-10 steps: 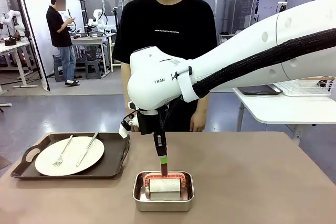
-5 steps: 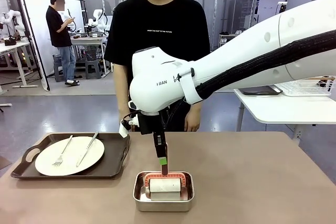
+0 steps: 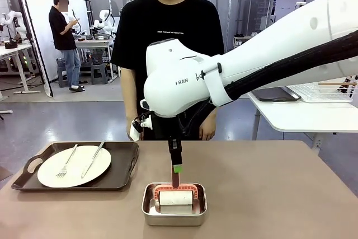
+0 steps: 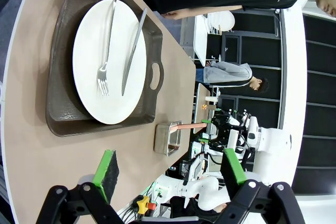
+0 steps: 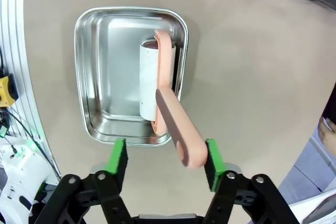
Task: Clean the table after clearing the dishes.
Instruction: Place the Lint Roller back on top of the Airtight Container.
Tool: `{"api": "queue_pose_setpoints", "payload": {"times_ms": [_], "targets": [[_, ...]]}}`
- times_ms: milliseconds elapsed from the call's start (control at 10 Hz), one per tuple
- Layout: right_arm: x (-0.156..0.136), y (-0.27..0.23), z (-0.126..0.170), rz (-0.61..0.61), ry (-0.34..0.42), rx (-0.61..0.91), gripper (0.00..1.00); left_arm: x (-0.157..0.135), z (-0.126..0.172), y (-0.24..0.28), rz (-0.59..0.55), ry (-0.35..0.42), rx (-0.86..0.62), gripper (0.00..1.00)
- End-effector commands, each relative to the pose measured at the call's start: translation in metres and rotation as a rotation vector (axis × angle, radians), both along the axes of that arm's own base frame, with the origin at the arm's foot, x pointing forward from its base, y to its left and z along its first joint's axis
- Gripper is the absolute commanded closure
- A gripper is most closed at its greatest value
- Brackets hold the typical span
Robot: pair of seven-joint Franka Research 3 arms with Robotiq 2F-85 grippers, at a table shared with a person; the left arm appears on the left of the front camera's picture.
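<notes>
On the tan table [image 3: 268, 194] a small steel pan [image 3: 174, 217] holds a white lint roller [image 3: 175, 197] with a salmon-pink handle. My right gripper [image 3: 175, 175] hangs straight above it. In the right wrist view the gripper [image 5: 164, 163] is open, the handle [image 5: 173, 119] rising from the pan [image 5: 94, 77] with its tip between the green pads, untouched. The dishes sit at the left: a white plate [image 3: 74, 165] with fork and knife on a dark tray [image 3: 126, 163]. My left gripper [image 4: 170, 174] is open and holds nothing, looking at the plate [image 4: 89, 61] from above.
A person in a black shirt [image 3: 168, 54] stands at the table's far edge, just behind my right arm. A white side table [image 3: 302, 118] with a wire basket stands at the right. Bare tabletop spreads right of the pan.
My right arm's wrist has shifted slightly up and to the right while the fingers stay over the roller handle. The person has stepped a little to the left.
</notes>
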State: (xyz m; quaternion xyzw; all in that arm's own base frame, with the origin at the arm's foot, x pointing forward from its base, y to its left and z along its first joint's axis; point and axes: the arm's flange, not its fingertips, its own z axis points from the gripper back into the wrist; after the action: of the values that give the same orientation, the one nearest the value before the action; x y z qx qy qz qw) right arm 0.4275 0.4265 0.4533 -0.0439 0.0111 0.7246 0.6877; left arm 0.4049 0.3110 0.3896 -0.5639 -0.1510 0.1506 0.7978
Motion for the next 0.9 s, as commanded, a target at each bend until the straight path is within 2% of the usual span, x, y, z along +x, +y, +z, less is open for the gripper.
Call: {"api": "queue_pose_setpoints", "payload": {"times_ms": [0,100,200,300,400,800], "targets": [[-0.016,-0.017,0.002,0.022,-0.032,0.052,0.19,-0.003,0.001,0.001,0.003,-0.003,-0.001,0.0],[-0.017,-0.019,0.005,0.023,-0.046,0.064,0.02,-0.003,0.001,0.001,0.003,-0.003,-0.001,0.0],[-0.018,-0.023,0.005,0.018,-0.051,0.066,0.08,-0.003,0.001,0.001,0.003,-0.003,-0.001,0.0],[-0.016,-0.028,0.005,-0.012,-0.067,0.064,0.08,-0.003,0.001,0.001,0.003,-0.003,-0.001,0.0],[-0.009,-0.009,0.01,-0.006,-0.048,0.033,0.08,-0.003,0.001,0.001,0.003,-0.003,-0.001,0.0],[-0.009,-0.009,0.01,-0.006,-0.048,0.033,0.08,-0.003,0.001,0.001,0.003,-0.003,-0.001,0.0]]}}
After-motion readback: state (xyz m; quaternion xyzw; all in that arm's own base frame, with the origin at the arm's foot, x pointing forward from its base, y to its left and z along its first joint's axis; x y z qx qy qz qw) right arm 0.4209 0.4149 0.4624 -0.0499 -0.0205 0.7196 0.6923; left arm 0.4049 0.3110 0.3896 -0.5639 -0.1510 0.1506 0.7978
